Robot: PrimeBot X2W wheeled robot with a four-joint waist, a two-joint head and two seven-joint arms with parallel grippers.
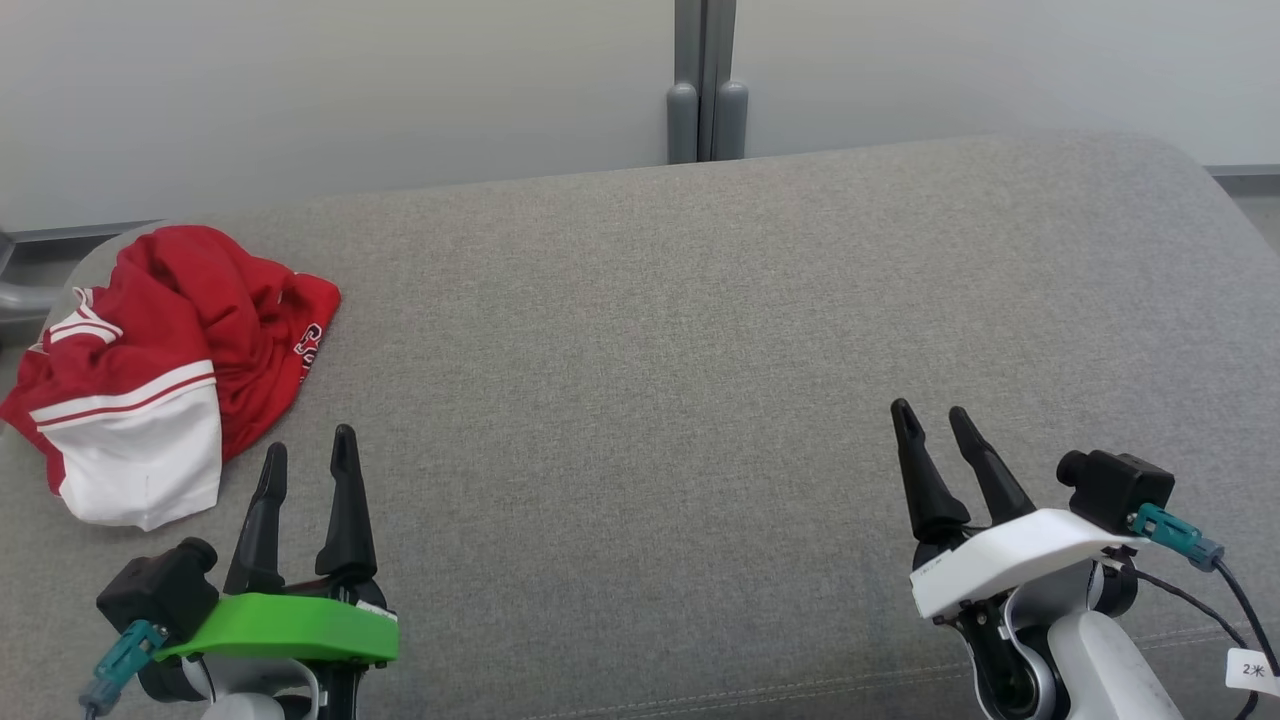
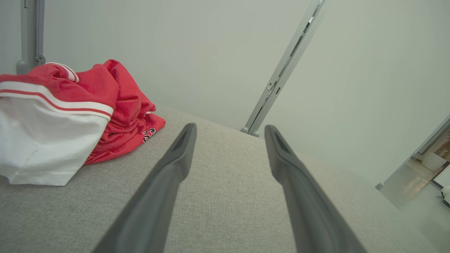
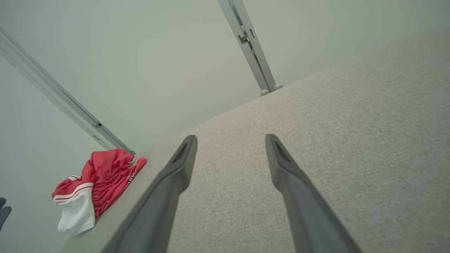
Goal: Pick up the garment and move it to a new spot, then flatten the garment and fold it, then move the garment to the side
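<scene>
The garment (image 1: 170,350) is a crumpled red shirt with white sleeves and stripes, heaped at the far left of the grey cushioned surface (image 1: 700,350). In the left wrist view the garment (image 2: 70,112) lies to the left of the fingers; in the right wrist view the garment (image 3: 95,186) is small at the lower left. My left gripper (image 1: 307,452) stands open just right of and nearer than the heap, touching nothing. Far to the right, my right gripper (image 1: 932,412) is open too, with nothing between its fingers.
A pale wall with a grey vertical post (image 1: 705,80) stands behind the surface. The cushion's left edge runs close by the garment, and its rounded right corner (image 1: 1200,170) is at the far right. A cable and tag (image 1: 1250,668) hang by the right wrist.
</scene>
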